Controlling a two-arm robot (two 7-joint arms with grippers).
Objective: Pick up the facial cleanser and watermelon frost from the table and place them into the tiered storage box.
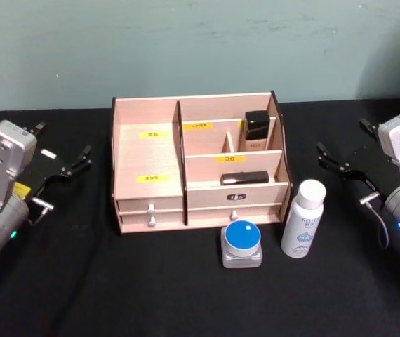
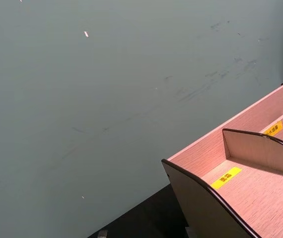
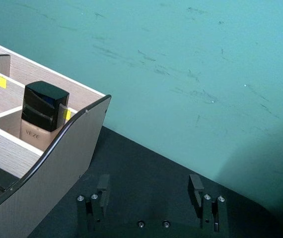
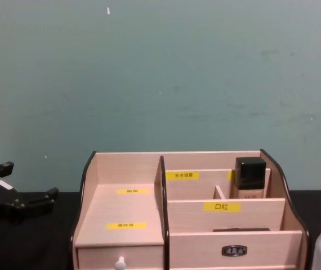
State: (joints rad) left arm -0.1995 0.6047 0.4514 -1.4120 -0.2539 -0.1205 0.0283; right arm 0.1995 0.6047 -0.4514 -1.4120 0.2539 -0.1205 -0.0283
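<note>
The right gripper is out over the black table with its fingers spread apart and nothing between them. The left gripper is likewise spread and empty on the other side. The facial cleanser stands upright on the table, inward of the right gripper and nearer the robot than its fingertips, apart from it. Past the cleanser from that gripper, toward the left one, sits the watermelon frost, blue lid up, near the bottle but not touching it. The tiered storage box stands between the two grippers, behind both items. Its rear compartment nearest the right gripper holds a black-capped beige bottle.
</note>
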